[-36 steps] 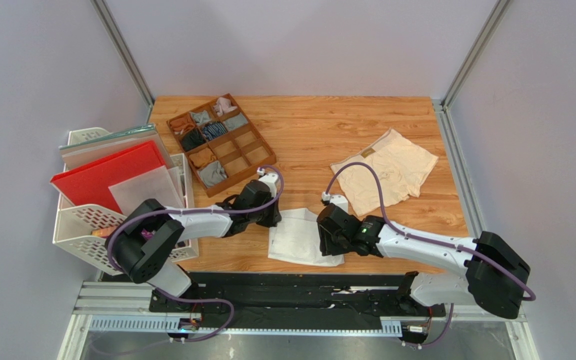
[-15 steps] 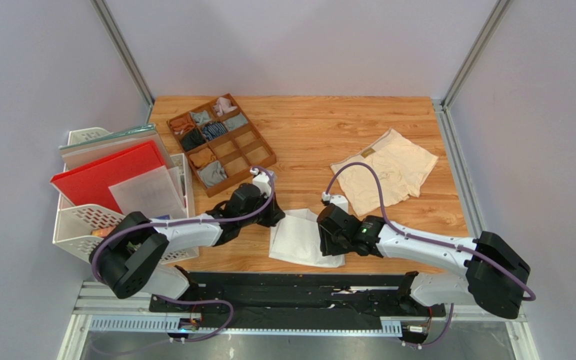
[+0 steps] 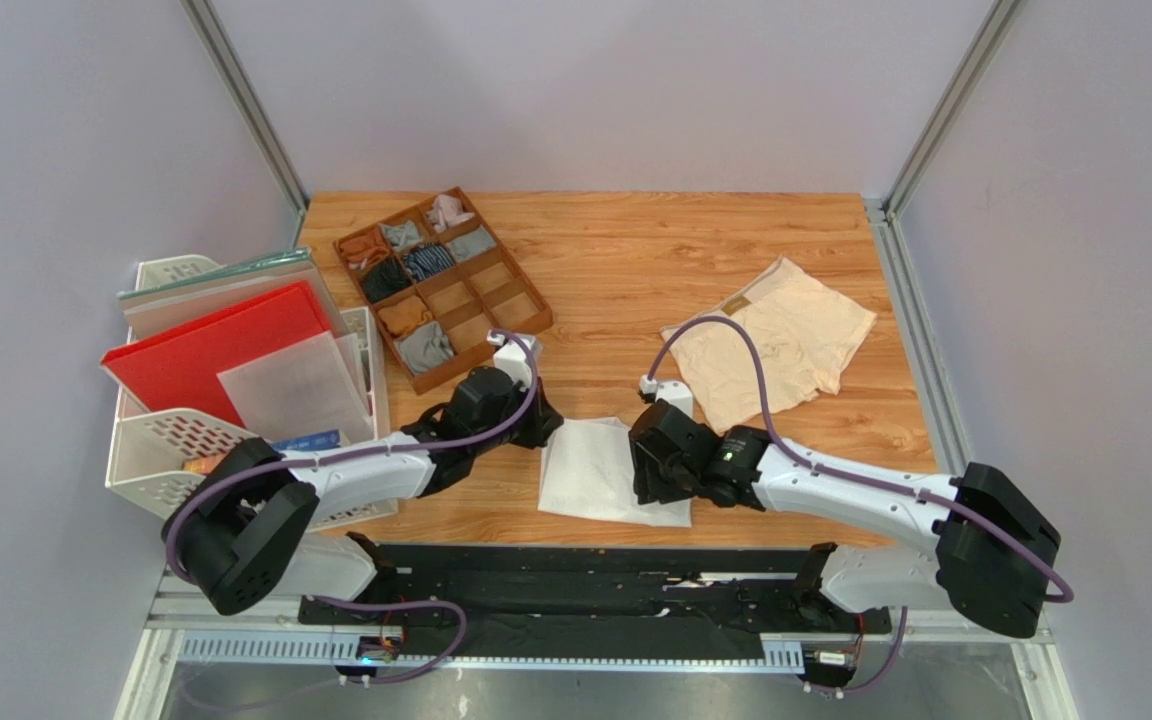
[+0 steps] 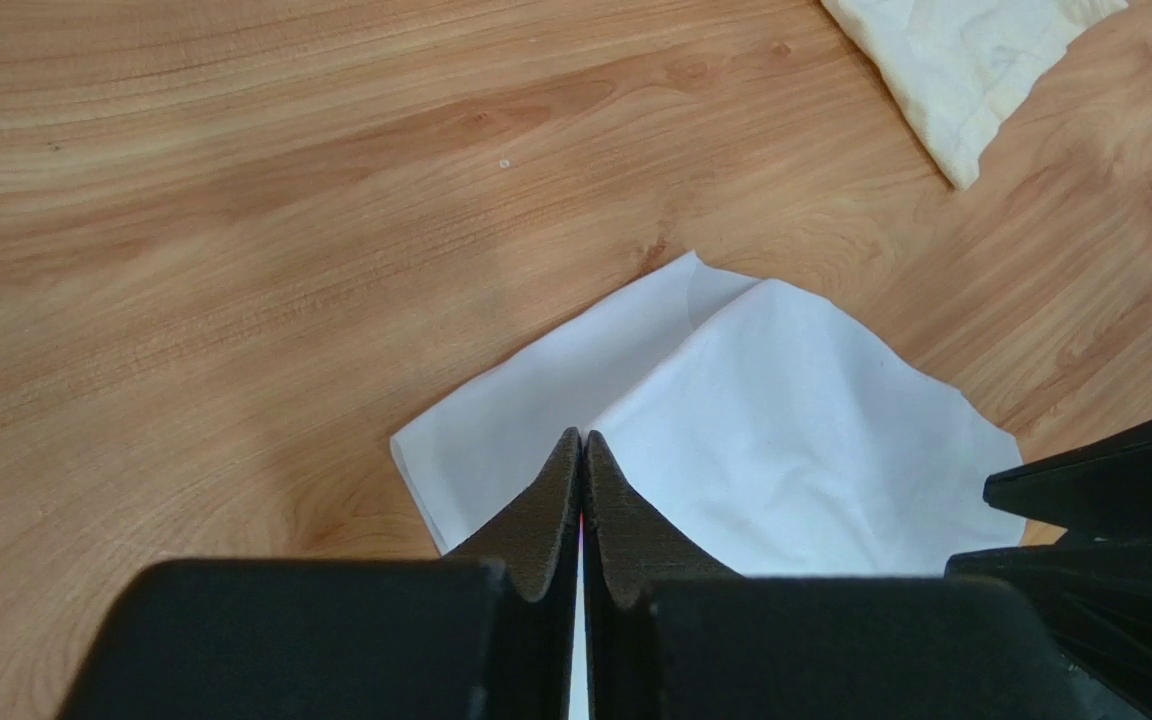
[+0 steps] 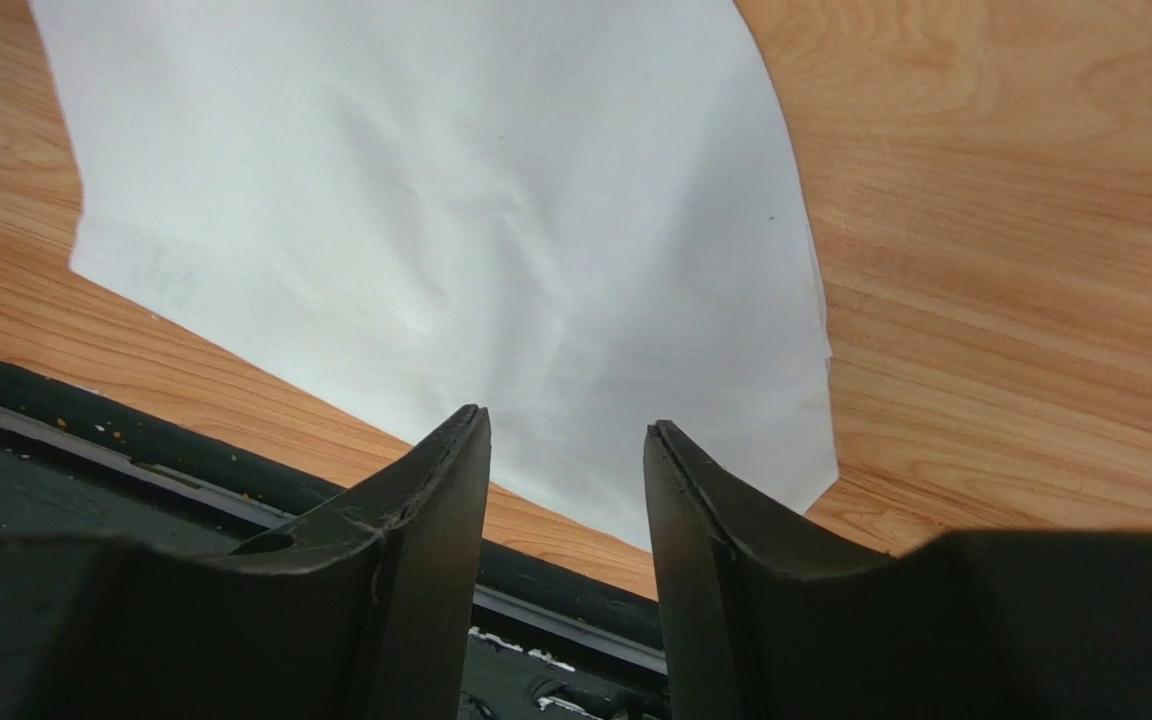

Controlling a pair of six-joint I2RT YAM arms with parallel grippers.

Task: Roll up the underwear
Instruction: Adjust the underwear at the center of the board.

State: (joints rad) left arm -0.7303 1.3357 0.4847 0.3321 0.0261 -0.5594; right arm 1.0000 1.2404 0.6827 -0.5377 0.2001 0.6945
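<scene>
White cotton, thin and limp: that is what I am working with. The white briefs (image 3: 609,468) lie folded into a rough flat rectangle on the wooden table (image 3: 612,270), close to its near edge and between my two arms. The cream briefs (image 3: 772,342) lie spread out further back on the right, well apart and untouched.

My left gripper (image 4: 582,443) has its fingers pressed tight together at the cloth's left side, and from the wrist view I judge they pinch an upper layer, since a crease runs away from the tips. My right gripper (image 5: 560,438) hangs over the near right part of the cloth with its fingers spread and nothing between them.

I expect this fabric to weigh almost nothing and to hold no shape. It should slide easily on the smooth wood, so a one-sided pull would drag the whole piece rather than roll it. Layers may also separate if I catch only the top one. I would take hold at one short edge, through all layers, with both grippers spaced along it, and turn it over evenly.
</scene>
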